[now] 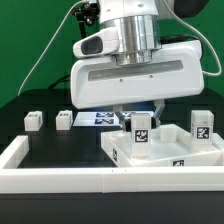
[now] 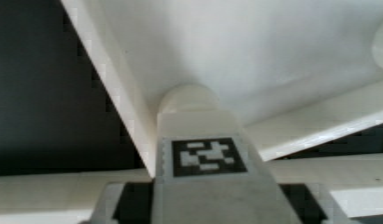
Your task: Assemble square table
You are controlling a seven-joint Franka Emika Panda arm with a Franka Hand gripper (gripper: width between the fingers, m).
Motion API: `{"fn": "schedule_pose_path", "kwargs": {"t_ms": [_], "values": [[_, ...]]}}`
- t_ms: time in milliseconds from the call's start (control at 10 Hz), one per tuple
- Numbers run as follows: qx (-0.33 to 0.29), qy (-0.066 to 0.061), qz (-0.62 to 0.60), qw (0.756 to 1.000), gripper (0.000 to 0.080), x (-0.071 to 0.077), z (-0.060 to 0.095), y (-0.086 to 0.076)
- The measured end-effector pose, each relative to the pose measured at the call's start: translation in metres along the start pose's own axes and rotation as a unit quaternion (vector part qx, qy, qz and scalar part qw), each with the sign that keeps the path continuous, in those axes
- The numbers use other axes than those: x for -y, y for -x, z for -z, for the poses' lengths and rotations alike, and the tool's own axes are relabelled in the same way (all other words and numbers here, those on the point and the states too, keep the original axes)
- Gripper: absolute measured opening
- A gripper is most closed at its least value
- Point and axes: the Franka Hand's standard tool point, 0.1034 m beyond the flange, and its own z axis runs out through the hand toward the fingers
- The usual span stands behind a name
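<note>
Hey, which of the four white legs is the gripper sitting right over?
The leg standing on the square top, directly under the gripper. Two other legs sit at the exterior view's left, a fourth leg at its right.

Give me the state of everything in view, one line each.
Tabletop: lying flat, rim up.
Middle leg: upright on the tabletop, between the pincer's fingers.
Second leg: upright by the tabletop's edge.
Two small legs: loose, apart from the tabletop.
Pincer: around the middle leg; grip unclear.
</note>
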Motion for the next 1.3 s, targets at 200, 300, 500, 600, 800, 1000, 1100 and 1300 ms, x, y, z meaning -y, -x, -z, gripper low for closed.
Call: {"fn": "schedule_pose_path", "kwargs": {"t_ms": [200, 300, 500, 600, 800, 1000, 1100, 1300], "values": [[0.000, 0.000, -0.018, 1.000, 0.0291, 0.000, 0.000, 0.000], [-0.004, -0.004, -0.080, 0.997, 0.0291, 0.000, -0.001, 0.001], [-0.021, -0.004, -0.189, 0.982, 0.0291, 0.004, -0.002, 0.001], [-0.026, -0.006, -0.232, 0.972, 0.0291, 0.007, -0.002, 0.001], [-0.026, -0.013, -0.339, 0.940, 0.0291, 0.013, -0.003, 0.002], [-0.024, -0.023, -0.429, 0.903, 0.0291, 0.014, -0.004, 0.003], [-0.022, -0.025, -0.480, 0.877, 0.0292, 0.017, -0.004, 0.003], [-0.020, -0.027, -0.535, 0.844, 0.0294, 0.020, -0.005, 0.003]]}}
